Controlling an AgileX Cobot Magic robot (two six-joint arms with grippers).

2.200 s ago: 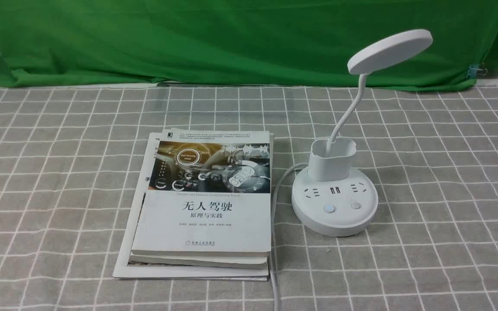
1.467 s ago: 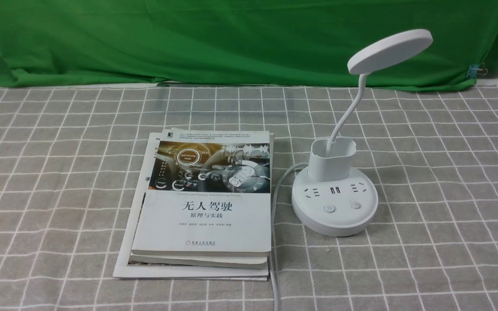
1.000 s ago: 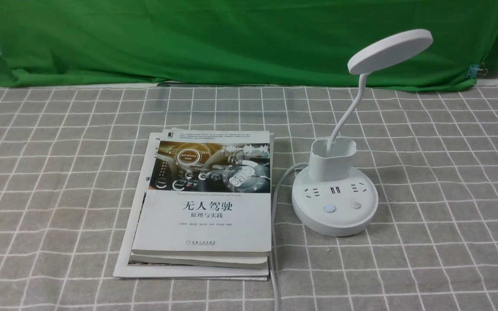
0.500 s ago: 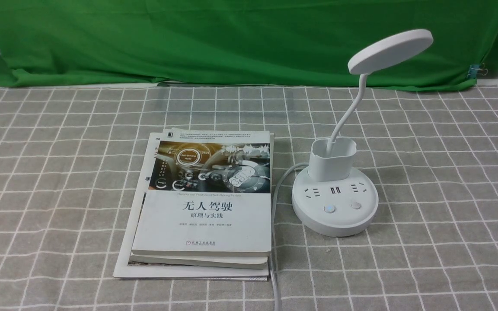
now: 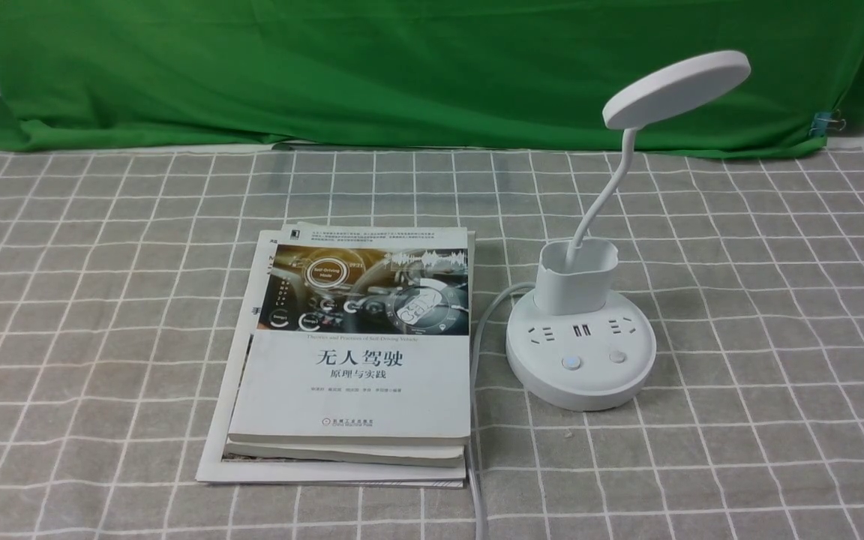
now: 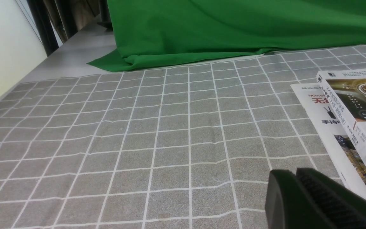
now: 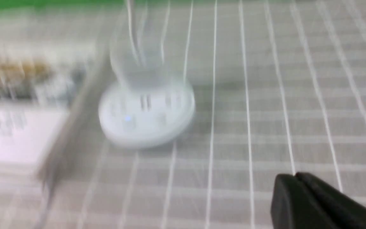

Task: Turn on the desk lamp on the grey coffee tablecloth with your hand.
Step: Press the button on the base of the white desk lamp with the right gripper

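Note:
The white desk lamp (image 5: 580, 352) stands on the grey coffee tablecloth (image 5: 777, 300), right of centre, its disc head (image 5: 676, 88) unlit on a bent neck. Its round base carries a left button (image 5: 571, 363) with a small blue glow and a right button (image 5: 617, 356). Neither arm shows in the front view. My right gripper (image 7: 295, 178) is shut and empty, some way from the lamp base (image 7: 146, 116); that view is blurred by motion. My left gripper (image 6: 292, 173) is shut and empty above the cloth (image 6: 138, 127), beside the books (image 6: 354, 108).
A stack of books (image 5: 357, 352) lies just left of the lamp. The lamp's white cord (image 5: 477, 420) runs between them toward the front edge. A green cloth (image 5: 402, 67) hangs along the back with a small clip (image 5: 826, 121) at its right end.
The front view is the same, apart from the left button's glow, which was off 1.5 s ago and is on again. No arm has entered that view.

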